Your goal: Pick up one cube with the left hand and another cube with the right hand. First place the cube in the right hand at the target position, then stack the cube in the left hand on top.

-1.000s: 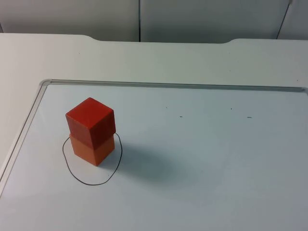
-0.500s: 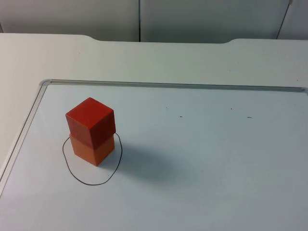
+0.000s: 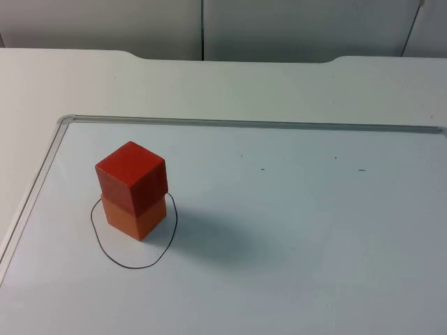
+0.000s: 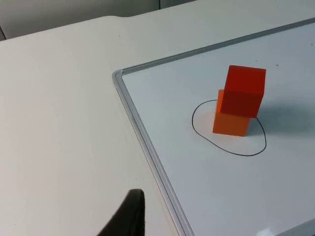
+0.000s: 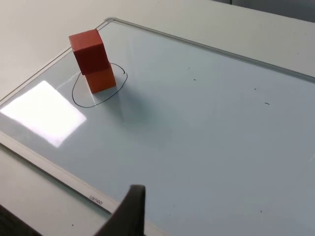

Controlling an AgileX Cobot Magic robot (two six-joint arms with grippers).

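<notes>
A red cube [image 3: 131, 172] sits on an orange cube [image 3: 136, 218], turned slightly against it. The stack stands inside a hand-drawn black ring [image 3: 133, 267] on the left part of the whiteboard. My left gripper [image 4: 129, 216] is held back over the bare table beside the board's frame, well away from the red cube [image 4: 243, 91] and the orange cube [image 4: 230, 124]. My right gripper [image 5: 132, 209] hangs off the board's long edge, far from the red cube [image 5: 88, 50] and orange cube [image 5: 101, 79]. Neither gripper touches a cube, and both arms wait.
The whiteboard's metal frame [image 3: 63, 120] runs along the back and left of the stack. A few small ink marks [image 3: 262, 169] dot the board. The grey partition wall [image 3: 202, 28] closes the table at the back. A bright glare patch [image 5: 44, 113] lies on the board.
</notes>
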